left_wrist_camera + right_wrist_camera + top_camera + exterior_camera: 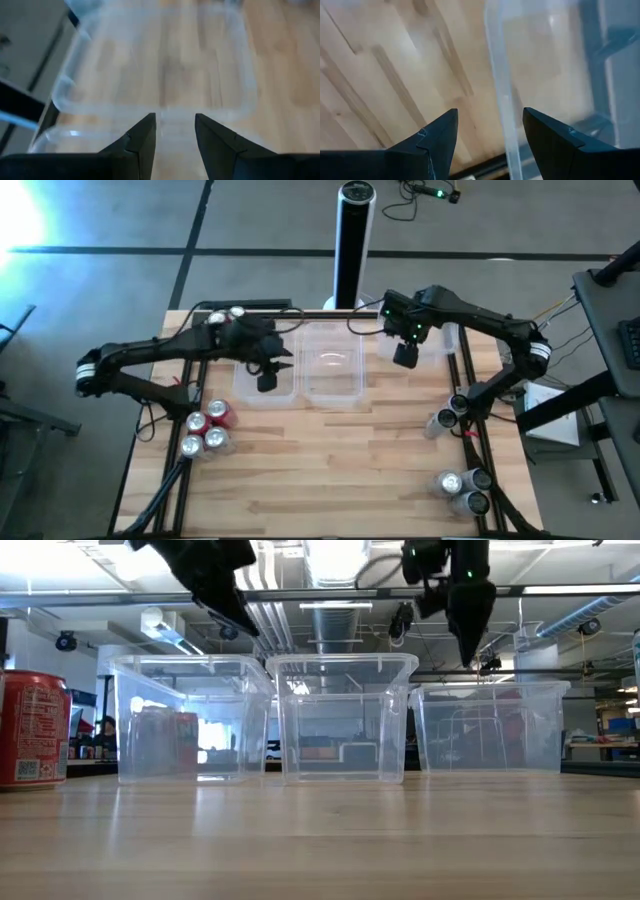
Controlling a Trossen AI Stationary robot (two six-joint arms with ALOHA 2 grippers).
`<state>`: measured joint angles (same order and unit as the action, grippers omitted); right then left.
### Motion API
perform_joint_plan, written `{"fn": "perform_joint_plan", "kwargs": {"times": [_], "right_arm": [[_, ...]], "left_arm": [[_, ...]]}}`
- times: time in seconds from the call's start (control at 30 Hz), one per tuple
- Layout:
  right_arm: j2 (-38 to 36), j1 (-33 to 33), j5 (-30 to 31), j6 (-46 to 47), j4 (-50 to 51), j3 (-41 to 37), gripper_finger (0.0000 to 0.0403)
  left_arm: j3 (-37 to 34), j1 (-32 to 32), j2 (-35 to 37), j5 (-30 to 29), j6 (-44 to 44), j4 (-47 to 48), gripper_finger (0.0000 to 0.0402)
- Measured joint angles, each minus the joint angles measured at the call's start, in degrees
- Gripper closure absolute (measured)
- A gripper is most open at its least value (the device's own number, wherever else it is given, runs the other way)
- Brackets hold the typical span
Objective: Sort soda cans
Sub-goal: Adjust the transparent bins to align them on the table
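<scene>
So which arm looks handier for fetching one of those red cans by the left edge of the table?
The left, probably. The left gripper hangs open and empty above the left clear plastic tub, just behind the cluster of red soda cans with silver tops. The right gripper, also open, hangs over the right tub, nearer the silver-grey cans.

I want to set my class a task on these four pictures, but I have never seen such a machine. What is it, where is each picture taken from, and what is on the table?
Two dark robot arms work at a pale wooden table. One picture looks straight down, one level across the tabletop, and two from the arms' wrists. Three clear rectangular plastic tubs stand in a row. Red-bodied soda cans cluster near the left arm; silver-grey and black soda cans lie on the right. The left gripper and right gripper hang open above the tubs, holding nothing.
</scene>
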<state>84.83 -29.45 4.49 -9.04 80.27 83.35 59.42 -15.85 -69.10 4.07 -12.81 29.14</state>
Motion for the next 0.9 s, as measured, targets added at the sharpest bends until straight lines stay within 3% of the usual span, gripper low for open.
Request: {"fn": "perform_joint_plan", "kwargs": {"times": [0.23,0.43,0.6,0.73,0.9], "right_arm": [[0.1,-3.7,4.3,-4.5,-2.9,-4.9,0.0184],[0.6,-5.9,1.2,-8.5,-7.7,-8.0,0.0184],[0.8,-7.2,-1.4,-2.5,-10.8,-10.7,0.0187],[0.8,-7.5,-1.5,8.8,-11.0,-11.3,0.0217],[0.8,-7.6,-1.5,6.3,-10.7,-11.4,0.0295]], "left_arm": [[-9.3,0.1,7.8,-2.0,0.5,-15.4,0.0281],[-16.6,0.1,10.2,-5.3,4.6,-23.4,0.0281],[-22.4,0.1,10.7,-6.2,9.6,-28.9,0.0281],[-25.7,0.1,10.6,-8.1,10.8,-31.8,0.0281],[-28.2,0.1,10.7,-8.1,13.8,-36.3,0.0281]]}}
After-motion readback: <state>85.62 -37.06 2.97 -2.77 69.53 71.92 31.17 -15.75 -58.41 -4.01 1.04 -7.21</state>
